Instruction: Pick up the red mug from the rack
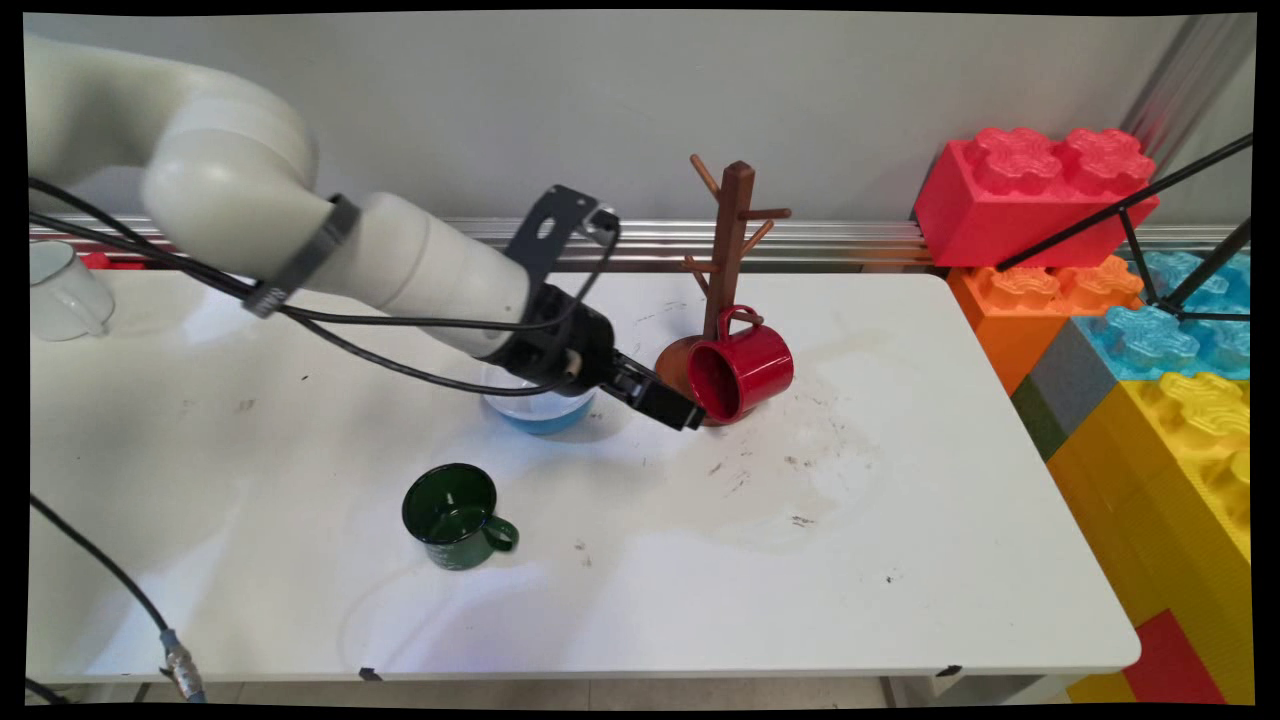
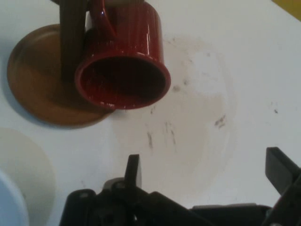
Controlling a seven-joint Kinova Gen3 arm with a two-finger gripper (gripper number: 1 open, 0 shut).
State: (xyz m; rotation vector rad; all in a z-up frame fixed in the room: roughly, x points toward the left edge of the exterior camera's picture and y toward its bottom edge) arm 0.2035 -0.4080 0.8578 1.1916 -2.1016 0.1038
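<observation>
A red mug (image 1: 742, 368) hangs by its handle from a low peg of the brown wooden mug tree (image 1: 733, 230), its mouth tilted down toward the table's front. My gripper (image 1: 684, 412) is low over the table, just left of the mug's mouth, open and holding nothing. In the hand view the red mug (image 2: 123, 61) hangs against the tree's post above the round wooden base (image 2: 35, 89). There my gripper (image 2: 207, 172) shows one fingertip (image 2: 133, 170) at the left and the other at the right edge, bare stained table between them, short of the mug.
A blue-and-white bowl (image 1: 541, 408) sits under my wrist, its edge (image 2: 10, 200) in the hand view's lower left. A dark green mug (image 1: 455, 516) stands nearer the front. A pale cup (image 1: 62, 290) is at the far left. Big toy bricks (image 1: 1120, 300) line the table's right side.
</observation>
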